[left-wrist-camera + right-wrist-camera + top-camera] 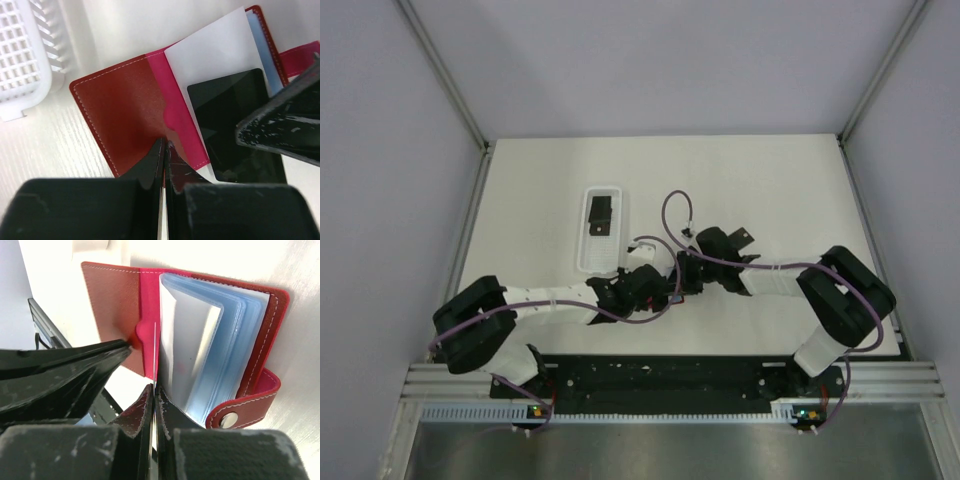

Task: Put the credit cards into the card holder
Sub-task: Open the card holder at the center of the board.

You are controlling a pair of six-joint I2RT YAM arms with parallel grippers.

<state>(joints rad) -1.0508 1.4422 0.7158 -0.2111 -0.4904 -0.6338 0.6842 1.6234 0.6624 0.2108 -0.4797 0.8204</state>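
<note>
The card holder is a red wallet lying open on the white table, its pale blue sleeves fanned up. My left gripper is shut on the near edge of its red cover. My right gripper is shut on a black credit card, seen edge-on in the right wrist view. That card lies against a white sleeve, partly inside the open wallet. In the top view both grippers meet at mid-table and hide the wallet. Another black card lies in the white tray.
The white slotted tray stands just left of and behind the grippers; its corner is close to the wallet. The wallet's snap tab sticks out on the right. Purple cables loop over both wrists.
</note>
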